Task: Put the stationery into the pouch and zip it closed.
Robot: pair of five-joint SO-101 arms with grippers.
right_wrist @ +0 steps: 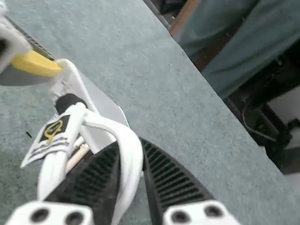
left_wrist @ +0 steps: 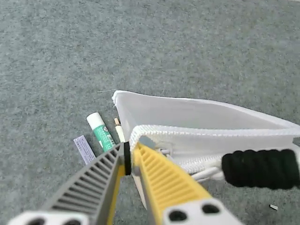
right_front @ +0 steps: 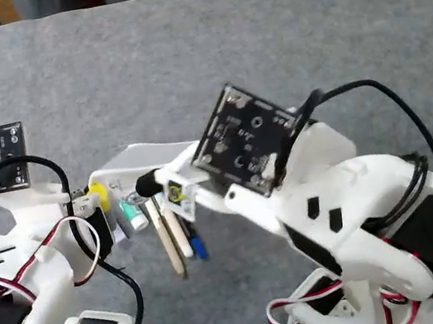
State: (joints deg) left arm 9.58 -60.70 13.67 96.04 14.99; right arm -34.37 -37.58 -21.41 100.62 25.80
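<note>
Your left gripper (left_wrist: 127, 154) has its fingers clenched on the left corner of the white pouch (left_wrist: 197, 117), right on the woven zip tape. Your right gripper (right_wrist: 140, 145) has its fingers clamped on the white pull strap (right_wrist: 129, 161). That strap carries a printed tag (right_wrist: 49, 136) and ends at a black ribbed knob (left_wrist: 260, 168) by the pouch's rim. Both arms are therefore busy with the pouch, and neither holds any stationery.

The pouch lies on the grey bench (right_front: 279, 42) with its long axis running left to right between the two arms. None of the stationery is inside it yet. The pieces lie on the bench along the pouch's near edge, close to it.

- The green and white glue stick (right_front: 133, 214) is left of the pencils and pen, just beside your left fingers.
- Two wooden pencils (right_front: 167, 238) lie to its right.
- A blue pen (right_front: 196, 245) is farther right, nearer the right arm.
- A small purple piece (left_wrist: 84, 149) lies beside the glue stick. I cannot tell what it is.

The pencils and pen point roughly far to near, across the pouch's length rather than along it. To go in, each would probably have to be turned in line with the opening. How wide the mouth gapes cannot be made out. The glue stick is likely the left arm's pick, but that means letting go of the corner.
</note>
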